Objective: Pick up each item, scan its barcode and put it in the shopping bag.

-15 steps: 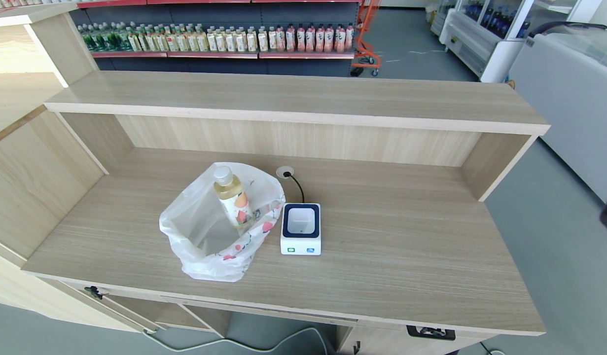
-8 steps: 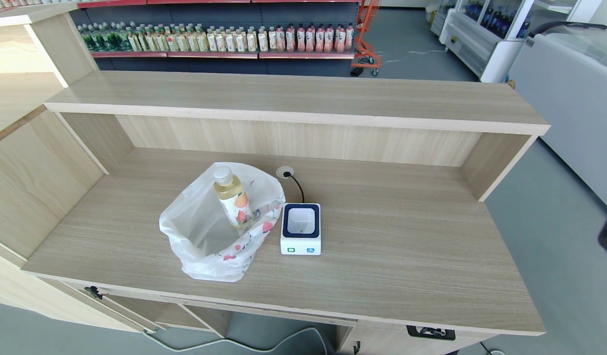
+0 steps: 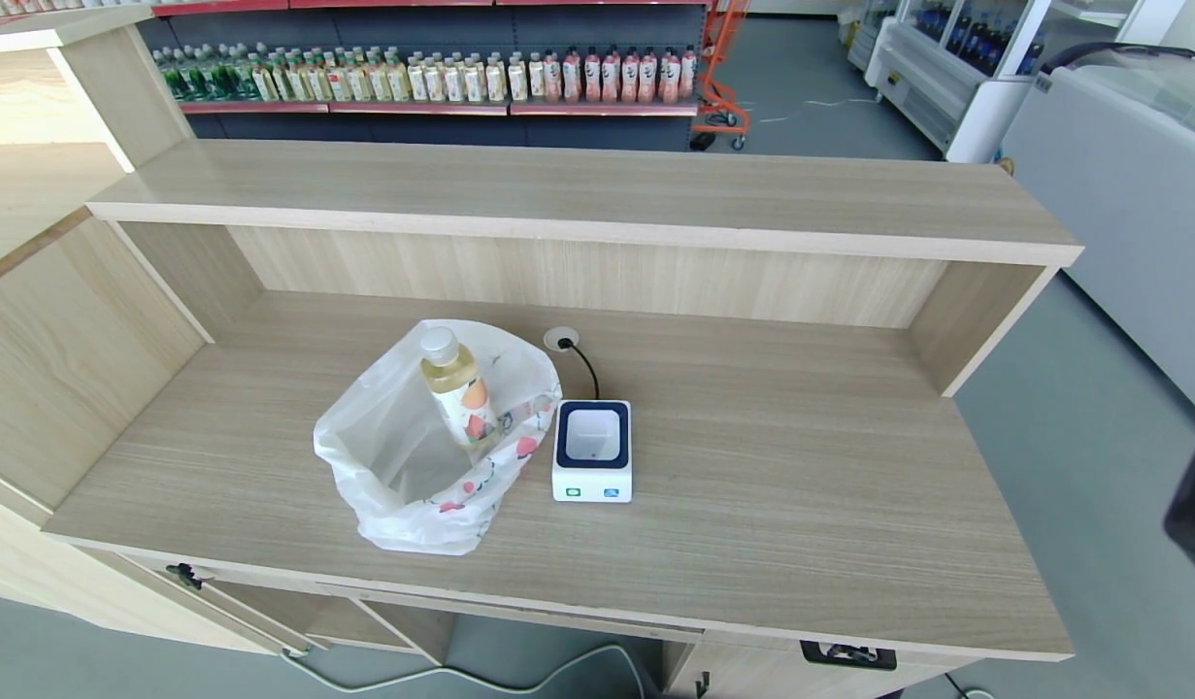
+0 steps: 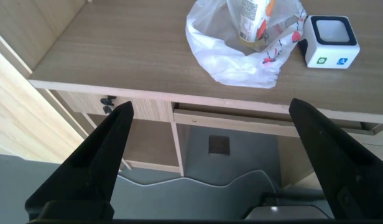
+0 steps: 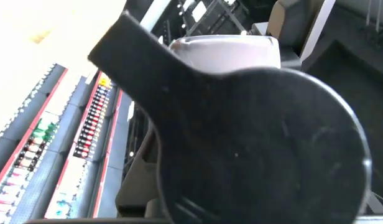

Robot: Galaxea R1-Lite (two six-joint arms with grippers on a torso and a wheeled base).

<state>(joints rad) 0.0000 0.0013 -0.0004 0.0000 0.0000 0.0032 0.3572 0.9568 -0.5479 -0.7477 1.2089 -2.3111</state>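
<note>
head, shopping bag [image 3: 417, 466]: left of the middle of the table [image 3: 801, 505], mouth gaping upward so items can drop straight in.
head, bottle [image 3: 453, 388]: inside the bag, cap up, leaning toward the far side against the film. Judged scanned and bagged.
head, scanner [image 3: 592, 449]: just right of the bag, seemingly touching it, window facing up. This makes a short carry from scan to bag. Its cable [image 3: 585, 369] runs to a grommet hole [image 3: 561, 339] on the far side.
head, right arm [image 3: 1194, 524]: dark piece at the right edge, off the table, well apart from the bag.
head, progress: the one item I can see is bagged; cannot tell whether another is still to be scanned and bagged.
left wrist, left pincer [image 4: 211, 109]: released, fingers spread wide, gripping nothing. It hangs on the near side of the table's front edge and above it, so probably parked clear.
right wrist, right pincer: cannot tell released or clenched. A dark rounded part [image 5: 253, 143] sits close before the lens, with store shelves [image 5: 61, 143] beyond.
</note>
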